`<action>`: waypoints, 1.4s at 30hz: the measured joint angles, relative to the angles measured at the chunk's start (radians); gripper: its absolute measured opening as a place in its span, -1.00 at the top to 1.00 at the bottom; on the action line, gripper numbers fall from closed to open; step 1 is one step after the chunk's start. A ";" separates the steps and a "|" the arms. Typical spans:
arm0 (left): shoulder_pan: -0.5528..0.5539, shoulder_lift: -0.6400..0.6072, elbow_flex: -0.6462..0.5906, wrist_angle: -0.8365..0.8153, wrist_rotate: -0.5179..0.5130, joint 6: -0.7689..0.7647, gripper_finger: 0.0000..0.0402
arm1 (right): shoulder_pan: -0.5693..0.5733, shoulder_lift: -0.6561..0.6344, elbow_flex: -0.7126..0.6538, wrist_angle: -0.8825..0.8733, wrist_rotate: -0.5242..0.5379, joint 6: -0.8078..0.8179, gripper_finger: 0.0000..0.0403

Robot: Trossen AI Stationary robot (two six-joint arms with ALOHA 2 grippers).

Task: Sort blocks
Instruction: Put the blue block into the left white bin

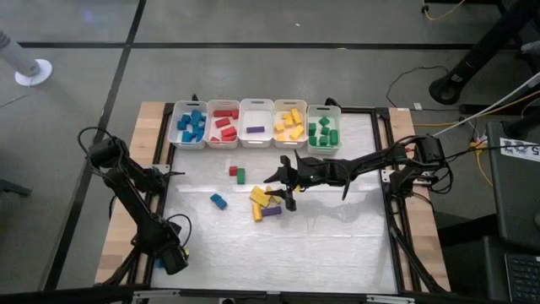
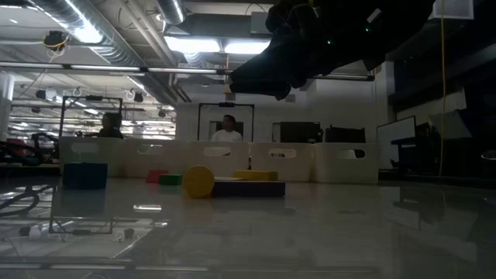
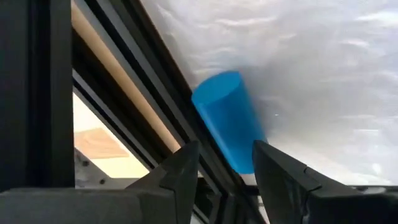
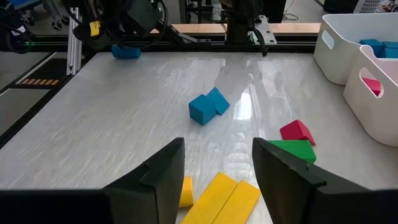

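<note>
Loose blocks lie on the white table: a red (image 1: 233, 171) and a green one (image 1: 240, 176), a blue pair (image 4: 207, 107), yellow blocks (image 1: 259, 196) and a purple bar (image 1: 271, 210). My right gripper (image 1: 283, 181) hangs open and empty high above the yellow blocks (image 4: 219, 194). My left gripper (image 1: 173, 253) is at the near left corner, open. Its fingers stand on either side of the near end of a blue cylinder (image 3: 227, 118), which lies on its side on the table against the black frame rail. My left gripper has one finger (image 3: 277, 171) right beside the blue cylinder's near end (image 3: 242, 158). I cannot tell whether it touches it. A gap shows at the other finger.
Five white bins stand along the far edge, holding blue (image 1: 191, 124), red (image 1: 224, 124), purple (image 1: 256, 127), yellow (image 1: 289, 123) and green (image 1: 323, 128) blocks. A black frame rail (image 3: 130, 106) borders the table's left side. People sit in the room behind.
</note>
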 joint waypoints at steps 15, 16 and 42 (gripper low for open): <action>0.010 0.001 0.002 -0.089 -0.001 0.087 0.32 | 0.000 0.000 0.000 0.001 0.000 0.000 0.06; 0.009 0.001 0.002 -0.069 0.001 0.084 0.32 | 0.000 0.000 0.000 0.001 0.000 0.000 0.06; 0.088 -0.002 0.002 0.051 0.042 0.272 0.38 | 0.000 0.000 0.000 0.000 0.000 0.000 0.06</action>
